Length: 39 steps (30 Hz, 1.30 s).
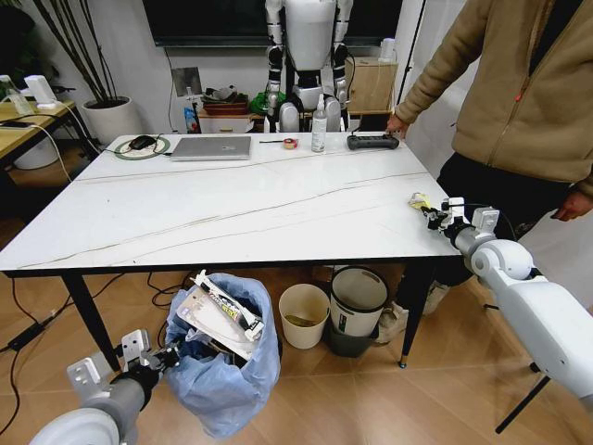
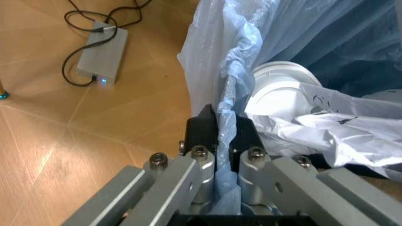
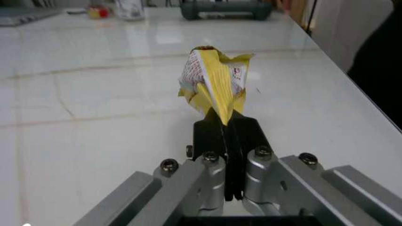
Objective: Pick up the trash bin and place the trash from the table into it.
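While the left hand [image 2: 225, 123] is pinching the trash bin [image 1: 227, 366] bag, the right hand [image 3: 224, 128] is clamping a yellow wrapper [image 3: 213, 83] by a thin corner, risking slippage.

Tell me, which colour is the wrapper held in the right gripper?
The wrapper is mainly yellow with white and some red print, clearest in the right wrist view.

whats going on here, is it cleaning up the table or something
A two-armed robot is clearing litter. Its left gripper is clamped on the rim of the blue-bagged trash bin, which sits low in front of the table and already holds paper and packaging. Its right gripper pinches a yellow wrapper over the table's right edge. A person stands beside that corner.
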Tool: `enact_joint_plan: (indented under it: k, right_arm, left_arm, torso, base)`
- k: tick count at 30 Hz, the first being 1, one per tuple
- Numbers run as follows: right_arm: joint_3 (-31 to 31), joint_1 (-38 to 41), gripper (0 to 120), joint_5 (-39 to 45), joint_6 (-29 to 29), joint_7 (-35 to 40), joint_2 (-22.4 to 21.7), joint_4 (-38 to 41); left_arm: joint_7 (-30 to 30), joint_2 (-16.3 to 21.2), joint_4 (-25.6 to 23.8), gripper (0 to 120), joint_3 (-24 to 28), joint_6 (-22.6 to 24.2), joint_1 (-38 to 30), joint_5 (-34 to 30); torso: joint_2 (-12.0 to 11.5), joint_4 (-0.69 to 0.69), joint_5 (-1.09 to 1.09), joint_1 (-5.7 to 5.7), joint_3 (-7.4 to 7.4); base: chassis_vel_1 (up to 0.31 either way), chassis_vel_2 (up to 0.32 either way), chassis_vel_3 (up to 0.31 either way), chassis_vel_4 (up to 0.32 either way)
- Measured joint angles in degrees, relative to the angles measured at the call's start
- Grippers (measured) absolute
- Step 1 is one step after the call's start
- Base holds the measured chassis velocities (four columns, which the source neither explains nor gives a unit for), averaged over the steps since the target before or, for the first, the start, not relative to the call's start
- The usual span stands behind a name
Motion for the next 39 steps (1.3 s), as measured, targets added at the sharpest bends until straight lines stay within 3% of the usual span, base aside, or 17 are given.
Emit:
enact_joint_plan:
  k: [10, 14, 16, 22, 39]
  right_arm:
    - [-9.46, 1.20, 0, 8.06, 5.23, -3.24, 0.21, 19.82]
    - [-16.78, 2.98, 0, 12.37, 6.31, -4.06, 1.87, 28.23]
    - [-18.31, 3.37, 0, 12.94, 6.56, -4.07, 2.22, 29.27]
    - [-31.03, 5.09, 0, 11.98, 9.73, -5.16, 4.41, 30.67]
    - [-41.90, 5.99, 0, 9.52, 10.02, -4.12, 8.14, 29.58]
  left_arm:
    - [0.01, -0.52, 0.00, 0, -0.25, -0.02, 0.32, 0.08]
    - [0.01, -0.63, 0.03, 0, -0.34, -0.03, 0.27, 0.07]
    - [0.00, -0.69, 0.05, 0, -0.34, -0.03, 0.26, 0.07]
    - [-0.03, -0.95, 0.24, 0, 0.32, -0.04, -0.38, 0.07]
    - [-0.33, -0.40, 0.69, 0, 0.75, 0.19, -1.82, -0.82]
  torso:
    - [0.00, 0.03, -0.04, 0.00, 0.00]
    - [-0.01, 0.01, -0.04, 0.00, -0.01]
    - [-0.01, 0.02, -0.01, 0.00, 0.00]
    - [-0.01, 0.02, -0.02, 0.00, 0.00]
    - [-0.01, 0.01, -0.01, 0.00, 0.00]
  base:
    - [0.000, 0.000, 0.000, 0.000]
    - [0.000, 0.000, 0.000, 0.000]
    - [0.000, 0.000, 0.000, 0.000]
    - [0.000, 0.000, 0.000, 0.000]
    - [0.000, 0.000, 0.000, 0.000]
